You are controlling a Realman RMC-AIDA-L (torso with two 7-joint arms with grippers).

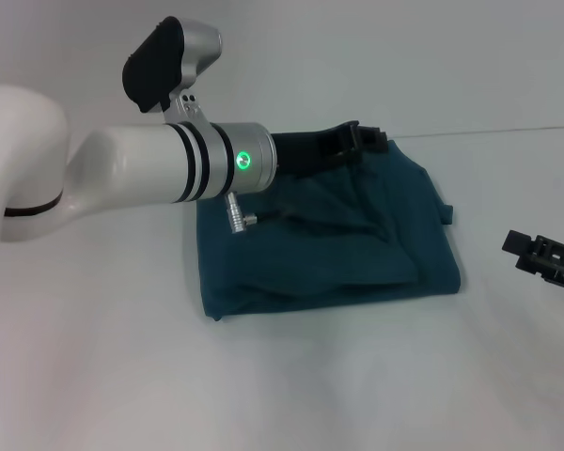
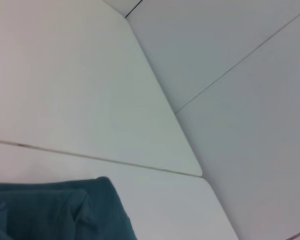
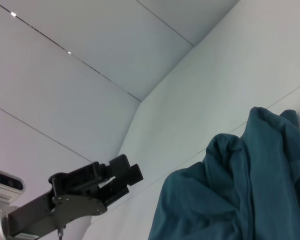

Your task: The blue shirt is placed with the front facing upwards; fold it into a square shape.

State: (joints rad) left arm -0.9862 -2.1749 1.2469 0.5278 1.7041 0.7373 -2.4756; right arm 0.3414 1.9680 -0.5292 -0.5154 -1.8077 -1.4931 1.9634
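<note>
The blue shirt (image 1: pixel 329 235) lies folded into a rough, rumpled square on the white table (image 1: pixel 282 395); no print shows. My left arm reaches across it, with my left gripper (image 1: pixel 357 138) at the shirt's far edge. That gripper also shows in the right wrist view (image 3: pixel 117 180), apart from the cloth and with nothing in it. My right gripper (image 1: pixel 531 254) is open and empty, low over the table to the right of the shirt. The shirt's bunched edge shows in the right wrist view (image 3: pixel 240 200) and a corner of it in the left wrist view (image 2: pixel 55 212).
The left arm's white forearm (image 1: pixel 150 164) with a green light hangs over the shirt's left part. A seam line in the table (image 1: pixel 508 130) runs behind the shirt. White walls stand behind the table (image 2: pixel 230 50).
</note>
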